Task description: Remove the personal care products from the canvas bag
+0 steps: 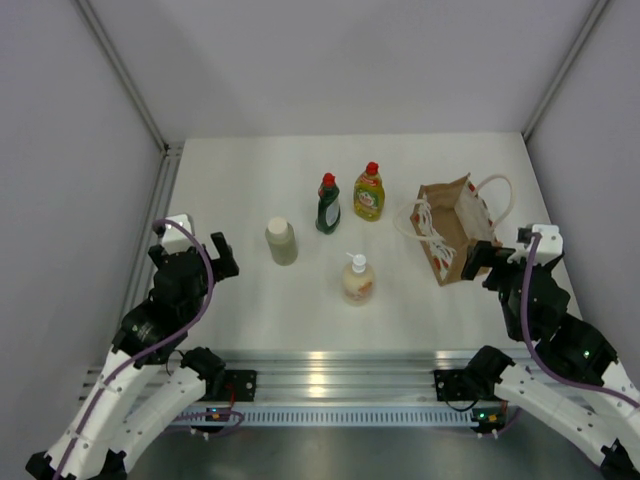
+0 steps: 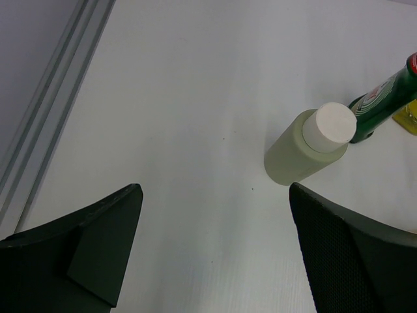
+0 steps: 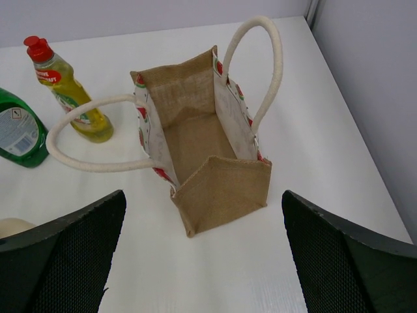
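Canvas bag: coarse woven cloth, rope handles. Green bottle: glossy plastic. Table: smooth, matt white.

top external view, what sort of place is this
Probably a robot lab test cell, not a home: a white table boxed in by plain grey panels, a left arm and right arm bolted to an aluminium rail at its near edge, and staged props like the empty canvas bag.

Left hand, right hand spread wide (both empty).
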{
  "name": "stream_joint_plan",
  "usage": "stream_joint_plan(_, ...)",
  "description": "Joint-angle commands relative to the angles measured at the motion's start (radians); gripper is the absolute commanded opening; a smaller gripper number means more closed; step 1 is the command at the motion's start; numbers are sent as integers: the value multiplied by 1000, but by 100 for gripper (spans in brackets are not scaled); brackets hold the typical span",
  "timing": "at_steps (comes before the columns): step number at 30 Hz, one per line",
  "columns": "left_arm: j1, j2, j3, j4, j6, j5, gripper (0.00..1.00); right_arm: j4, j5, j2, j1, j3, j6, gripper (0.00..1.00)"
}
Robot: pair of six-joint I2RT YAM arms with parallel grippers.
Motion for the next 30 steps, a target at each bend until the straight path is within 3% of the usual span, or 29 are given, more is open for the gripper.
stream_joint_plan(1,4,-4,-5,67,24,24,98,-23,37,9,15,1,19,100)
stream_joint_plan(30,4,-9,-10,88,37,64,98,-23,61,58,15,10,27,99)
